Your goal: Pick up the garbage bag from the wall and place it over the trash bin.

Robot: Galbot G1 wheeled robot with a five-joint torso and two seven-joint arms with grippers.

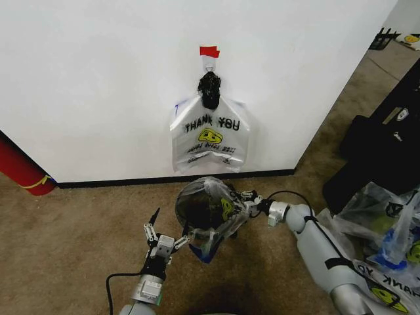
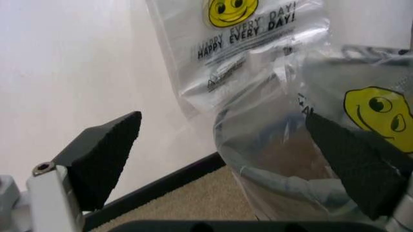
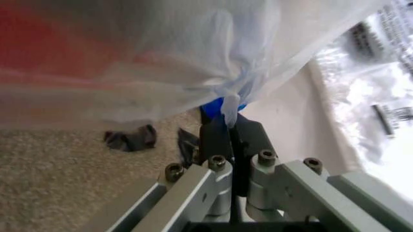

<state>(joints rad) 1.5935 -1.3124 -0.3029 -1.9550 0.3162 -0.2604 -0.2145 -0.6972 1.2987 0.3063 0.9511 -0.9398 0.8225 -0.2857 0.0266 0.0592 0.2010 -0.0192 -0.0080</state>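
Note:
A translucent white garbage bag [image 1: 222, 209] with a yellow smiley lies draped over the round black trash bin [image 1: 197, 202] on the carpet below the wall [image 1: 98, 79]. My right gripper [image 1: 241, 205] is at the bin's right rim, shut on a bunched fold of the bag [image 3: 227, 104] beside its blue handle. My left gripper [image 1: 169, 228] is low at the bin's front left, open, with the bag's blue handle [image 1: 205, 252] just to its right. In the left wrist view its black pads [image 2: 106, 157] stand wide apart before the bagged bin [image 2: 284, 159]. Another "THANK YOU" bag [image 1: 210, 134] hangs on the wall.
The hanging bag dangles from red tape [image 1: 209, 51] under a black knotted bundle [image 1: 209, 89]. A large red cylinder [image 1: 23, 170] leans at the far left. Black cases [image 1: 387, 151] and a heap of bags [image 1: 387, 226] crowd the right. A black baseboard [image 1: 131, 181] runs along the wall.

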